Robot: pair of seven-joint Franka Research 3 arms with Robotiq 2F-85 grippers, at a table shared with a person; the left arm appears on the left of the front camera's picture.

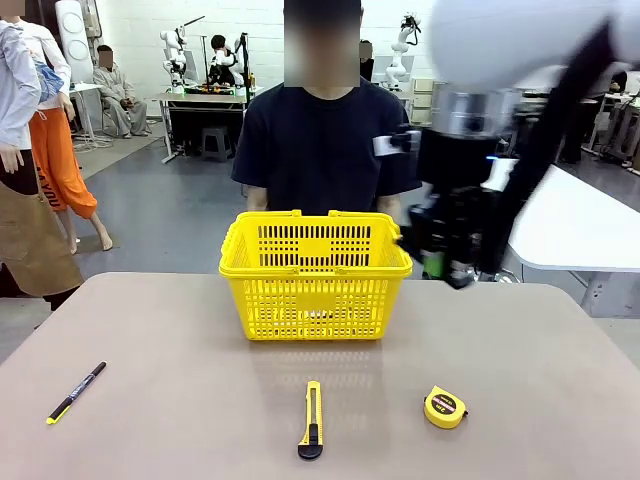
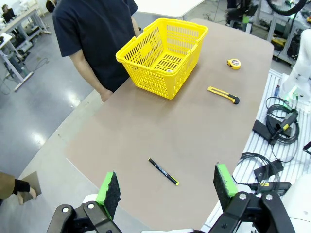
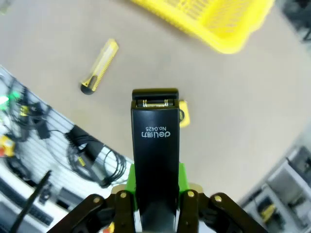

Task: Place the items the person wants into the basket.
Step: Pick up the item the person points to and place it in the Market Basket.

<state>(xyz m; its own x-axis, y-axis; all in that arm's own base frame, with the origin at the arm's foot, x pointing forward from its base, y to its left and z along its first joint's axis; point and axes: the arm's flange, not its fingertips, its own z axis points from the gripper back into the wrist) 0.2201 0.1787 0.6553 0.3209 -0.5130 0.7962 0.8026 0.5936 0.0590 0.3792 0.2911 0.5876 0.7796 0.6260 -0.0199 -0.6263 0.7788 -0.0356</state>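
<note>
Stapler (image 3: 155,141) clamped in right pincer (image 3: 155,177), seemingly beside the basket (image 1: 315,275); left pincer (image 2: 167,187) wide, empty.

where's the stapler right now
The black stapler is clamped in the right end effector above the table; in the right wrist view the tape measure lies below its tip, the yellow basket beyond.

You look across a beige table (image 1: 150,330) into a large workshop with a glossy grey floor (image 1: 170,190) and a white back wall (image 1: 135,30). To your right stands a white-topped table (image 1: 570,225). Farther back you see a dark workbench (image 1: 205,97), a stool (image 1: 213,140) beneath it, and a seated person (image 1: 118,95) beside it. Overhead light glares off the floor.
</note>
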